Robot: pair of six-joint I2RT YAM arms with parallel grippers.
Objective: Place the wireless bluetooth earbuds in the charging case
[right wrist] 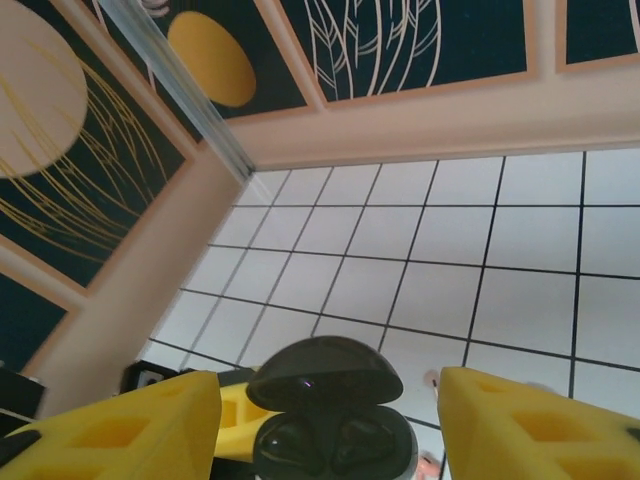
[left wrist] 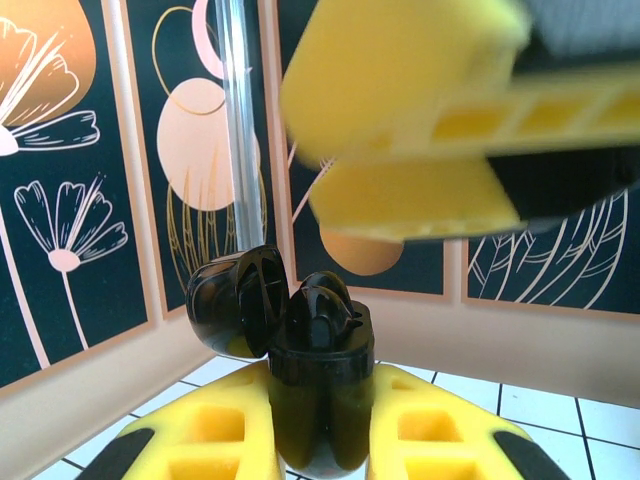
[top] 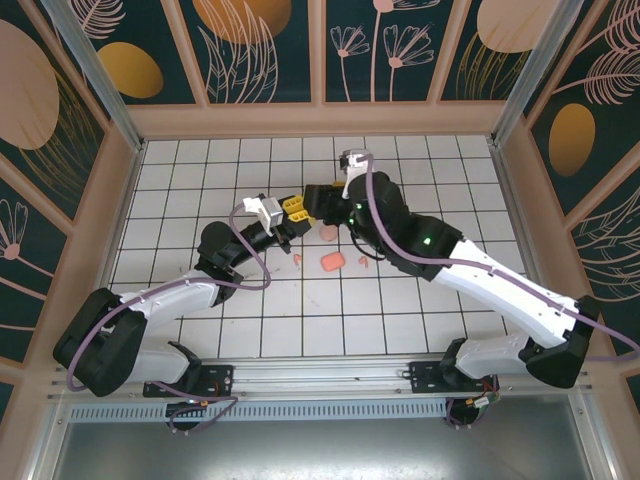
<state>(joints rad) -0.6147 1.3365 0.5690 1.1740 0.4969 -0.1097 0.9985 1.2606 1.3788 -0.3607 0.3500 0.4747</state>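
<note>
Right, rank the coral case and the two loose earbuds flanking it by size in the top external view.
1. coral case, clearly largest.
2. earbud left of it and earbud right of it: both tiny pink specks, too alike to rank.

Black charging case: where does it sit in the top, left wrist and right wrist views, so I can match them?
Top external: black charging case, a small dark shape mid-table where the two tools meet; hard to tell apart.
Left wrist: bottom centre, lid open leftward, clamped in the left tool.
Right wrist: bottom centre, lid raised, inside the open right tool.
Shared landmark: the white tiled floor.
</note>
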